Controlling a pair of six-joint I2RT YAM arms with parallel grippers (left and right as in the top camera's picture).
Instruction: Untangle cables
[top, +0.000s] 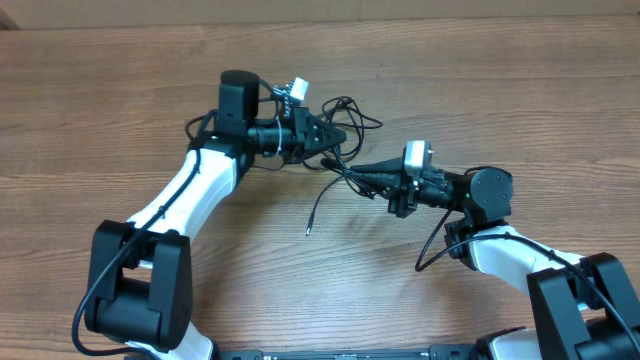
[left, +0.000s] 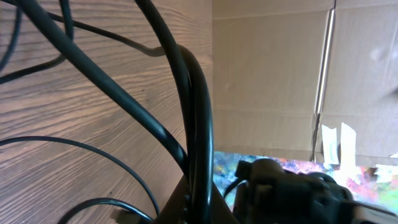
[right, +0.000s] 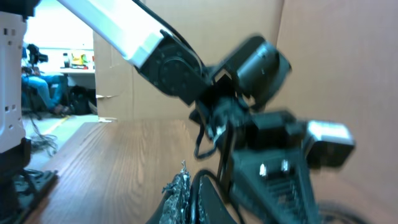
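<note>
Wood table (top: 100, 120), end effectors (top: 338, 137) (top: 352, 170) tight on cables (top: 323, 210)

- Robotics lab or workshop: two robot arms (top: 190, 185) fixed at a wood-grain table (top: 100, 100).
- Plain cardboard panels (left: 267, 74) screen the table.
- Right wrist view, beyond the panels: seated person (right: 37, 84), cluttered desk (right: 74, 68).

No legible text; wrist views perhaps too blurred.

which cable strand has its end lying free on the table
The single strand running from the right gripper to a metal-tipped end; the other cables sit looped beside the left gripper.
</note>
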